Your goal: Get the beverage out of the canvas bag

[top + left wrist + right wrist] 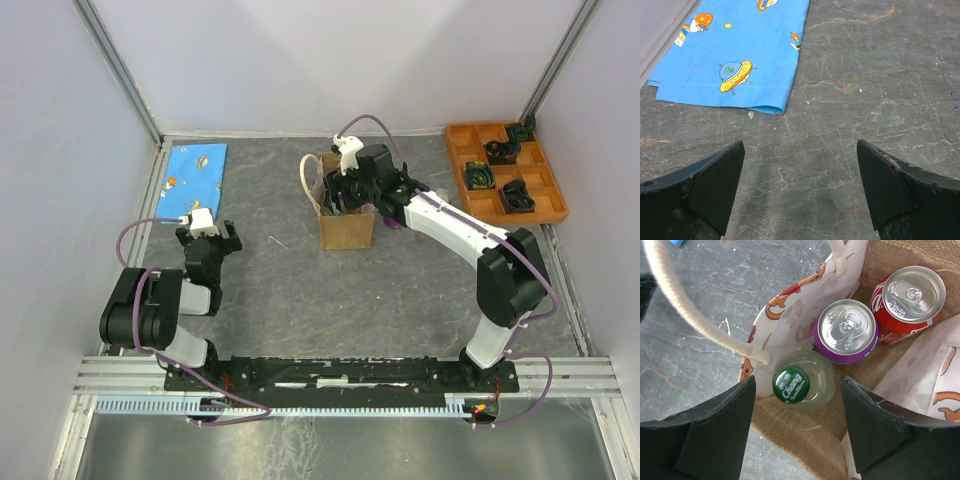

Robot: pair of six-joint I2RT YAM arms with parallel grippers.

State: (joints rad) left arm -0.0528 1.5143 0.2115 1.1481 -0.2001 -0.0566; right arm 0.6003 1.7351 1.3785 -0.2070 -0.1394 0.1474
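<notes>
The tan canvas bag (346,230) stands upright mid-table with cream loop handles (309,180). In the right wrist view its burlap rim (805,440) shows, and inside stand a clear bottle with a green Chang cap (791,384), a purple can (847,327) and a red cola can (910,295). My right gripper (799,390) is open just above the bag's mouth (345,195), its jaws either side of the bottle and apart from it. A handle (690,315) loops past the left finger. My left gripper (800,150) is open and empty over bare table (208,238).
A blue cloth with cartoon prints (196,170) lies at the far left, and shows ahead of the left gripper (735,50). An orange compartment tray (470,135) with dark items sits far right. Grey walls enclose the table.
</notes>
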